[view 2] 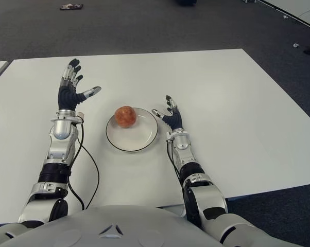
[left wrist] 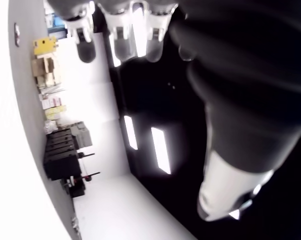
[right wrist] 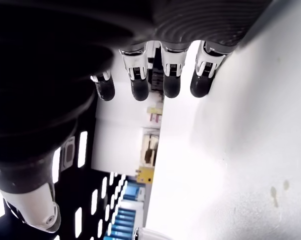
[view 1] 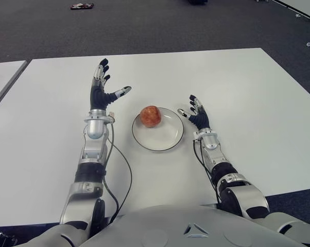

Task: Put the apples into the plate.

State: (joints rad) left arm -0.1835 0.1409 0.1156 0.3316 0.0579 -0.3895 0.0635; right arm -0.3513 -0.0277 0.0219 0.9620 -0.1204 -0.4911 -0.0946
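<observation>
The apple (view 1: 150, 116) covers the stretch of plate (view 1: 165, 139) beneath it, toward the rim at about ten o'clock, so how it sits there cannot be made out. On the floor past the table's (view 1: 247, 92) far edge, at roughly eleven o'clock, lies a small dark flat object (view 1: 82, 6) too small to identify. A dark shape (view 1: 199, 1) at twelve o'clock is cut off by the top edge. In the left wrist view the left hand (left wrist: 230, 75) fills the top and right of the picture as a dark mass (only fingertips and thumb tip read clearly), and the shelves and boxes (left wrist: 53, 85) behind it are too small to name. The right wrist view likewise crops the right hand (right wrist: 90, 60) at the top.
</observation>
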